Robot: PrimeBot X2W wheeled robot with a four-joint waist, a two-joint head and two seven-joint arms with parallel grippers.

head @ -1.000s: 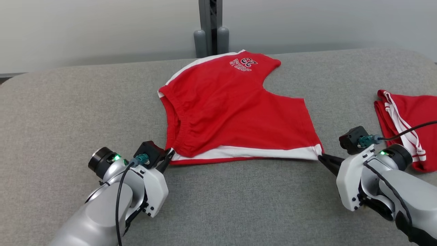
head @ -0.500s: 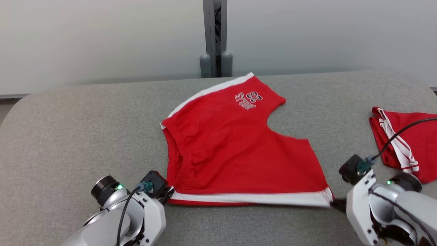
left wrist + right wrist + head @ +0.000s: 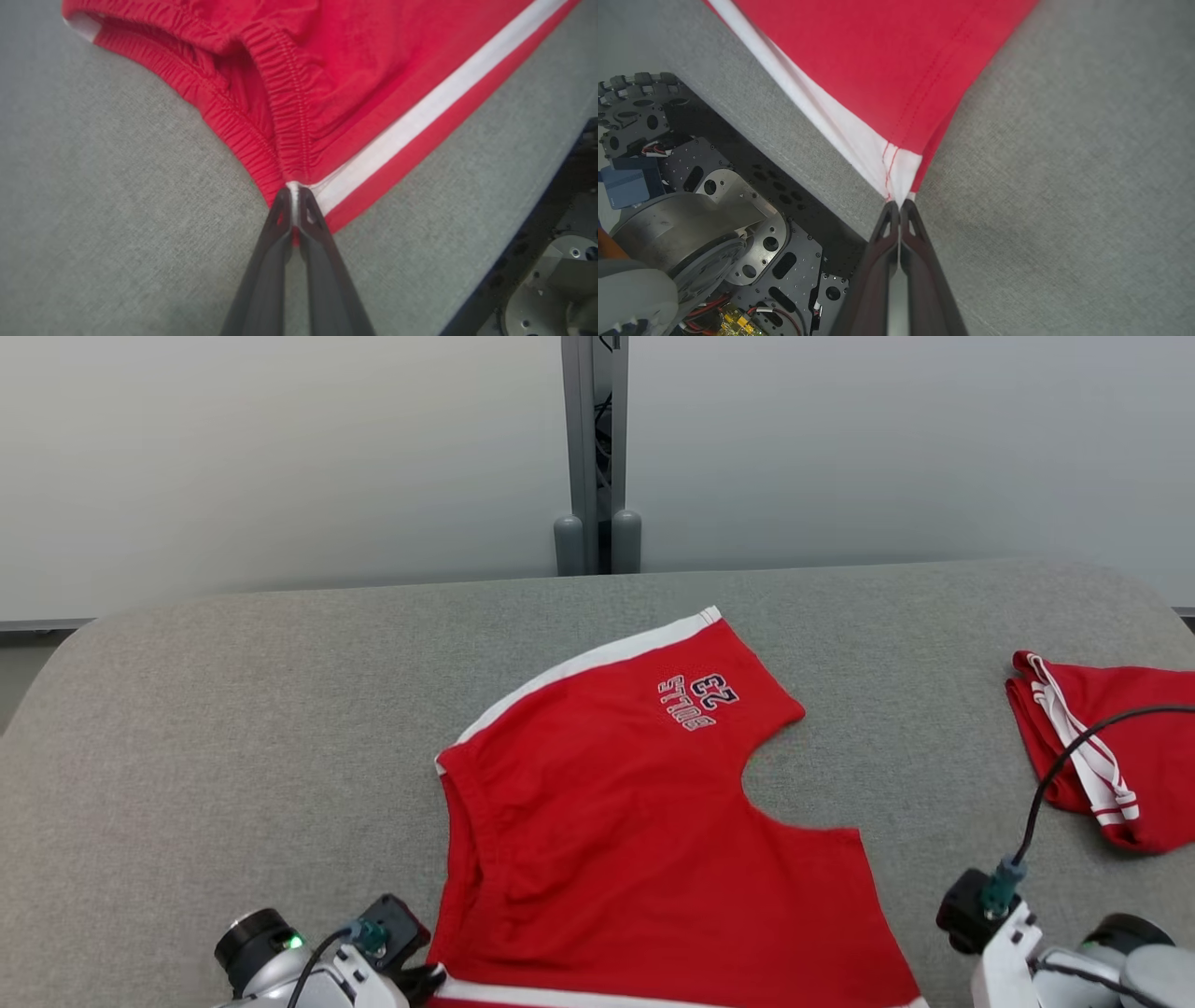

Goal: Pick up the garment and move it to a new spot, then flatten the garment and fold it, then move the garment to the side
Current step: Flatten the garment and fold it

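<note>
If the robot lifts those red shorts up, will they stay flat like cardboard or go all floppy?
Probably floppy: the shorts are thin cloth, and the stretchy waistband bunches up. They likely weigh little, since two thin fingers pinching a corner seem enough. On the fuzzy gray table they'd probably drag, not slide.

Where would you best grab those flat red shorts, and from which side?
Take the shorts by the two near corners of the white-striped edge, coming low from the robot's side. They lie flat, so only corners give a pinchable edge; the left end effector grips the waistband corner, the right end effector the hem corner.
</note>
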